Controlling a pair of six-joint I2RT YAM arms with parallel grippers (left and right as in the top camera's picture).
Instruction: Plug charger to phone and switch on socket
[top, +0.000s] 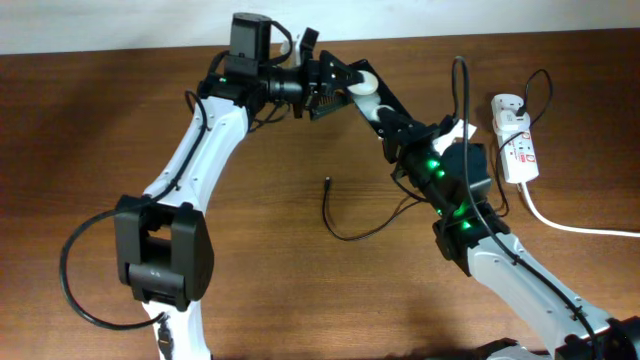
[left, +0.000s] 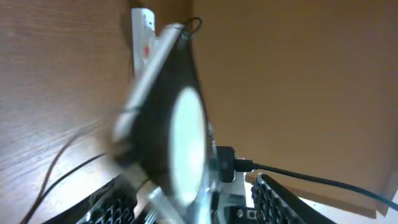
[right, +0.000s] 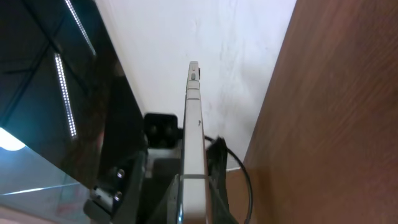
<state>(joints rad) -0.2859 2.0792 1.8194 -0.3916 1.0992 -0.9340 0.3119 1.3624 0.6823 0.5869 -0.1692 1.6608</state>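
Phone (right: 194, 124): lifted, near counter's (top: 100, 120) far edge.
Right pincer (right: 189, 177): grasping phone.
Left pincer (top: 325, 90): open; cannot tell if closing.
Socket (top: 515, 140): right edge.

The phone (left: 168, 124) fills the middle of the left wrist view as a dark smear, too blurred to show its ends or what holds it. In the right wrist view it stands edge-on, its lower end cut off. Overhead, the socket (top: 515, 140) trails a white cord (top: 580, 228) off the right edge — and the charger (top: 329, 186) ends in a tip too small to read.
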